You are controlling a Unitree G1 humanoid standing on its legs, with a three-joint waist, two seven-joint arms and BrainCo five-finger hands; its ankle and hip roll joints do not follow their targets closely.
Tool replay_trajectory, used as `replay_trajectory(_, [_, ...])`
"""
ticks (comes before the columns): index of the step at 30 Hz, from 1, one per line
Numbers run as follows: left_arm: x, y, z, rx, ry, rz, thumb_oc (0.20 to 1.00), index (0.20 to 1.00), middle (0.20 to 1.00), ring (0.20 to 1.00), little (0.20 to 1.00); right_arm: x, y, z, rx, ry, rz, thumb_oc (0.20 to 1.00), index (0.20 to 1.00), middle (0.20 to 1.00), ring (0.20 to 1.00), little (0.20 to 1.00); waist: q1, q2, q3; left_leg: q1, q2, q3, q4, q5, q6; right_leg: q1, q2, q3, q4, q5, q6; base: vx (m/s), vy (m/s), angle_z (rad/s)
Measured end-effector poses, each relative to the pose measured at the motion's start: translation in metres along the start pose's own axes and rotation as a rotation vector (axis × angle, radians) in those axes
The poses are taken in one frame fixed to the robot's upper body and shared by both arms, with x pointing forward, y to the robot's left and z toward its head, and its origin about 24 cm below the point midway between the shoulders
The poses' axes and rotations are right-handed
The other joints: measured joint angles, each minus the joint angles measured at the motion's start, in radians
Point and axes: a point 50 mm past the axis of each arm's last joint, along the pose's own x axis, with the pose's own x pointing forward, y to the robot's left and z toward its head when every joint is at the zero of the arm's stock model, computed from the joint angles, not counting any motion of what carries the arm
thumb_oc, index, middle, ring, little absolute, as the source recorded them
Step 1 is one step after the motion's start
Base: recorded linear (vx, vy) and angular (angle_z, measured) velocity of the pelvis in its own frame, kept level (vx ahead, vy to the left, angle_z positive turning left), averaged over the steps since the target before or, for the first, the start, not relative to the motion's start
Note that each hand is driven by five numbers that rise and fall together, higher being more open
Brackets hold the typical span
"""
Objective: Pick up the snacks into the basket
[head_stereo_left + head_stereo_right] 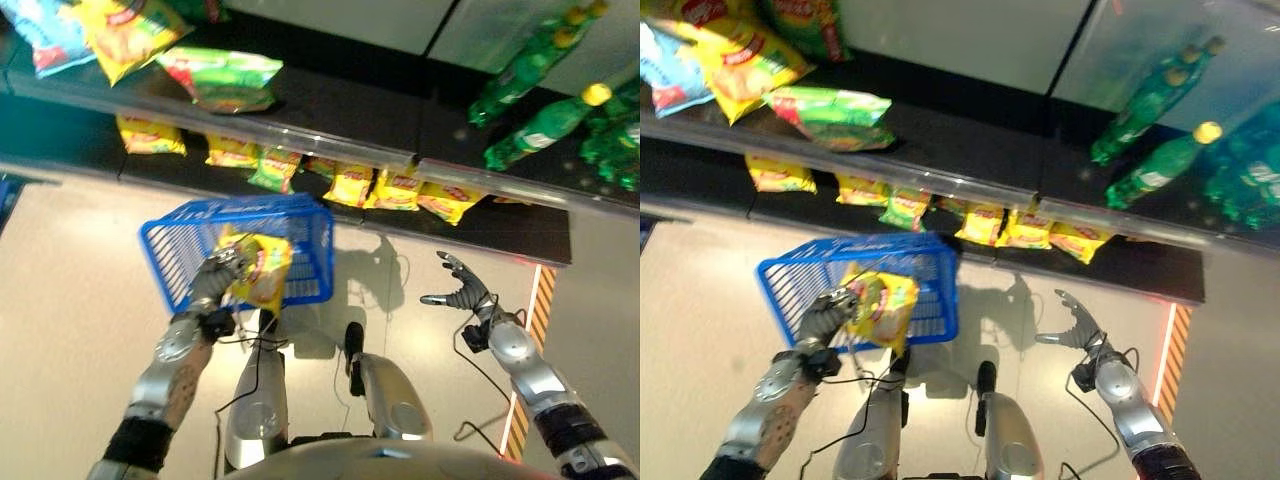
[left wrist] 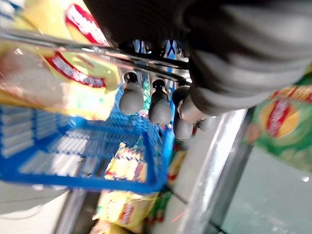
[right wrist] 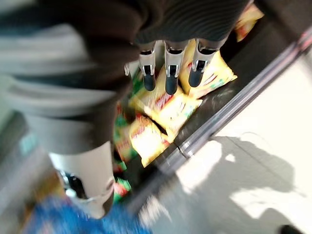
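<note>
In the left eye view, the left hand (image 1: 222,272) holds the blue basket with its fingers curled round the metal handle, off the floor in front of the shelves, with a yellow snack bag beside the hand, not clearly inside or outside the basket. The right hand (image 1: 462,288) hangs well apart to the right, fingers spread and holding nothing. A row of yellow packets (image 1: 400,192) lies on the lower shelf behind the basket, and a green bag (image 1: 222,78) rests on the upper shelf (image 1: 330,105) beside green bottles (image 1: 545,122).

The right eye view shows the same: the bag is beside the hand, and whether it is inside the basket isn't clear.

In the left wrist view, the curled fingers (image 2: 131,97) sit beside the bag, with the basket's blue mesh below and other yellow packets beyond it.

In the right wrist view, the straight fingers (image 3: 170,73) point toward the packets on the lower shelf, touching none.

The risk, as I judge it, is an early release: with the basket hanging from the hand, it could send the bag onto the floor. A glossy bag could also slip as the basket moves.
</note>
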Motion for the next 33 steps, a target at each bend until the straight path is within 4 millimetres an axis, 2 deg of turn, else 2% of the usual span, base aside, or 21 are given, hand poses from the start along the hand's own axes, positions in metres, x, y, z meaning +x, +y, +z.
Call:
replay_trajectory(3, [-0.008,0.007,-0.01,-0.035,0.023,0.049,0.2,0.2,0.2,0.2,0.2,0.001,-0.004,0.007,0.055,-0.039,-0.015,1.0,1.0,1.0,1.0,1.0,-0.011,0.036,-0.037,0.034,0.019,0.008,-0.028,0.0,0.003,-0.016,-0.026,0.012,0.025,0.016,0.02,0.05,-0.216,-0.36])
replay_trajectory(4, [-0.011,0.007,-0.016,-0.051,0.041,0.058,0.2,0.2,0.2,0.2,0.2,0.001,-0.007,0.013,0.058,-0.067,-0.014,1.0,1.0,1.0,1.0,1.0,-0.012,0.066,-0.056,0.052,0.03,0.011,-0.036,-0.007,-0.006,-0.015,-0.063,0.019,-0.027,0.029,0.038,0.02,-0.181,-0.42])
replay_trajectory(6, [-0.012,0.006,-0.016,-0.049,0.043,0.051,0.2,0.2,0.2,0.2,0.2,-0.001,-0.007,0.016,0.066,-0.087,-0.016,1.0,1.0,1.0,1.0,1.0,-0.012,0.063,-0.086,0.054,0.021,0.009,-0.047,-0.001,-0.026,0.006,-0.111,0.031,-0.107,0.076,0.052,0.0,-0.286,0.04])
replay_trajectory(7, [-0.01,0.004,-0.018,-0.07,0.04,0.055,0.2,0.2,0.2,0.2,0.2,-0.004,-0.008,0.01,0.084,-0.067,-0.022,1.0,1.0,1.0,1.0,1.0,-0.023,0.072,-0.096,0.069,0.036,-0.002,-0.067,0.011,-0.048,0.012,-0.111,0.033,-0.105,0.107,0.084,-0.02,-0.523,0.33])
replay_trajectory(9, [-0.018,-0.004,-0.036,-0.125,0.086,0.061,0.2,0.2,0.2,0.2,0.2,-0.01,-0.015,-0.001,0.17,-0.039,-0.091,1.0,1.0,1.0,1.0,1.0,-0.036,0.14,-0.137,0.077,0.105,0.002,-0.107,0.03,-0.068,-0.003,-0.036,0.014,-0.074,0.085,0.046,0.01,-0.611,0.07])
replay_trajectory(12, [-0.026,-0.016,-0.051,-0.212,0.118,0.082,0.2,0.2,0.2,0.2,0.2,-0.019,-0.023,-0.019,0.189,0.028,-0.149,1.0,1.0,1.0,1.0,1.0,-0.044,0.191,-0.166,0.095,0.178,0.005,-0.117,0.03,-0.053,-0.044,0.033,-0.013,0.038,0.017,-0.002,0.06,-0.42,-0.1])
replay_trajectory(14, [-0.028,-0.017,-0.054,-0.233,0.122,0.09,0.2,0.2,0.2,0.2,0.2,-0.024,-0.024,-0.026,0.177,0.056,-0.147,1.0,1.0,1.0,1.0,1.0,-0.049,0.196,-0.174,0.101,0.204,0.005,-0.099,0.014,-0.025,-0.083,0.068,-0.025,0.143,-0.04,-0.036,0.03,-0.386,-0.12])
replay_trajectory(15, [-0.03,-0.016,-0.057,-0.23,0.134,0.095,0.2,0.2,0.2,0.2,0.2,-0.025,-0.023,-0.027,0.192,0.059,-0.151,1.0,1.0,1.0,1.0,1.0,-0.042,0.18,-0.177,0.1,0.211,0.005,-0.069,0.011,-0.016,-0.118,0.065,-0.019,0.221,-0.087,-0.067,-0.03,-0.27,-0.14])
replay_trajectory(16, [-0.031,-0.019,-0.061,-0.223,0.162,0.08,0.2,0.2,0.2,0.2,0.2,-0.025,-0.023,-0.028,0.191,0.065,-0.16,1.0,1.0,1.0,1.0,1.0,-0.043,0.177,-0.179,0.081,0.207,0.011,-0.025,0.054,0.051,-0.135,0.081,-0.032,0.261,-0.11,-0.092,-0.03,-0.271,-0.12])
replay_trajectory(17, [-0.03,-0.022,-0.064,-0.22,0.174,0.061,0.2,0.2,0.2,0.2,0.2,-0.026,-0.024,-0.03,0.196,0.073,-0.169,1.0,1.0,1.0,1.0,1.0,-0.045,0.158,-0.178,0.066,0.181,-0.01,0.009,0.076,0.038,-0.138,0.061,-0.031,0.263,-0.11,-0.102,0.02,-0.202,-0.12])
replay_trajectory(18, [-0.032,-0.026,-0.069,-0.228,0.193,0.047,0.2,0.2,0.2,0.2,0.2,-0.024,-0.023,-0.029,0.202,0.071,-0.183,1.0,1.0,1.0,1.0,1.0,-0.037,0.135,-0.174,0.058,0.101,-0.018,0.071,0.033,-0.008,-0.125,0.035,-0.025,0.249,-0.1,-0.112,0.03,-0.13,-0.05])
replay_trajectory(19, [-0.033,-0.029,-0.072,-0.233,0.205,0.035,0.2,0.2,0.2,0.2,0.2,-0.024,-0.023,-0.029,0.211,0.072,-0.196,1.0,1.0,1.0,1.0,1.0,-0.043,0.134,-0.175,0.047,0.034,-0.008,0.111,-0.008,-0.028,-0.11,0.017,-0.023,0.229,-0.092,-0.116,0.11,-0.241,0.0])
replay_trajectory(20, [-0.034,-0.035,-0.074,-0.256,0.208,0.025,0.2,0.2,0.2,0.2,0.2,-0.025,-0.024,-0.03,0.232,0.075,-0.214,1.0,1.0,1.0,1.0,1.0,-0.045,0.138,-0.181,0.059,-0.071,-0.011,0.128,-0.049,-0.017,-0.085,0.006,-0.014,0.18,-0.069,-0.118,0.12,-0.135,0.01])
replay_trajectory(22, [-0.033,-0.037,-0.073,-0.252,0.202,0.014,0.2,0.2,0.2,0.2,0.2,-0.022,-0.018,-0.026,0.25,0.064,-0.204,1.0,1.0,1.0,1.0,1.0,-0.038,0.163,-0.199,0.073,-0.149,0.047,0.102,-0.065,0.014,-0.069,0.033,-0.026,0.124,-0.041,-0.129,0.15,-0.128,-0.06])
replay_trajectory(23, [-0.033,-0.036,-0.073,-0.244,0.2,0.012,0.2,0.2,0.2,0.2,0.2,-0.021,-0.015,-0.025,0.255,0.059,-0.201,1.0,1.0,1.0,1.0,1.0,-0.037,0.173,-0.207,0.082,-0.165,0.073,0.081,-0.071,0.03,-0.068,0.044,-0.029,0.114,-0.037,-0.131,0.12,-0.063,-0.03])
replay_trajectory(24, [-0.034,-0.035,-0.073,-0.23,0.201,0.014,0.2,0.2,0.2,0.2,0.2,-0.02,-0.012,-0.02,0.263,0.039,-0.199,1.0,1.0,1.0,1.0,1.0,-0.038,0.205,-0.226,0.118,-0.171,0.09,-0.016,-0.082,0.057,-0.072,0.09,-0.037,0.106,-0.033,-0.135,0.08,-0.031,-0.08])
replay_trajectory(25, [-0.033,-0.033,-0.071,-0.219,0.197,0.015,0.2,0.2,0.2,0.2,0.2,-0.019,-0.01,-0.018,0.274,0.033,-0.203,1.0,1.0,1.0,1.0,1.0,-0.039,0.213,-0.231,0.142,-0.167,0.079,-0.054,-0.073,0.15,-0.076,0.108,-0.038,0.11,-0.033,-0.136,0.18,0.0,-0.23])
replay_trajectory(29, [-0.031,-0.03,-0.067,-0.13,0.186,0.006,0.2,0.2,0.2,0.2,0.2,-0.008,-0.005,-0.004,0.292,-0.009,-0.195,1.0,1.0,1.0,1.0,1.0,-0.05,0.16,-0.214,0.179,-0.157,0.069,-0.066,-0.066,0.145,-0.075,0.123,-0.028,0.168,-0.031,-0.107,0.07,-0.012,-0.16])
replay_trajectory(30, [-0.028,-0.03,-0.063,-0.116,0.172,0.002,0.2,0.2,0.2,0.2,0.2,-0.006,-0.001,-0.001,0.301,-0.017,-0.189,1.0,1.0,1.0,1.0,1.0,-0.06,0.148,-0.197,0.167,-0.155,0.068,-0.035,-0.071,0.141,-0.115,0.125,-0.028,0.253,-0.02,-0.088,0.03,-0.055,0.04])
replay_trajectory(31, [-0.024,-0.029,-0.06,-0.097,0.162,-0.002,0.2,0.2,0.2,0.2,0.2,0.002,0.0,0.009,0.304,-0.054,-0.181,1.0,1.0,1.0,1.0,1.0,-0.067,0.151,-0.171,0.163,-0.129,0.069,-0.011,-0.084,0.14,-0.159,0.123,-0.054,0.34,-0.007,-0.015,0.04,-0.025,0.03])
replay_trajectory(33, [-0.024,-0.025,-0.059,-0.041,0.164,-0.002,0.2,0.2,0.2,0.2,0.2,0.002,0.006,0.01,0.306,-0.053,-0.156,1.0,1.0,1.0,1.0,1.0,-0.066,0.133,-0.168,0.179,-0.116,0.079,-0.022,-0.094,0.135,-0.166,0.099,-0.025,0.381,-0.029,0.005,0.14,-0.148,-0.1])
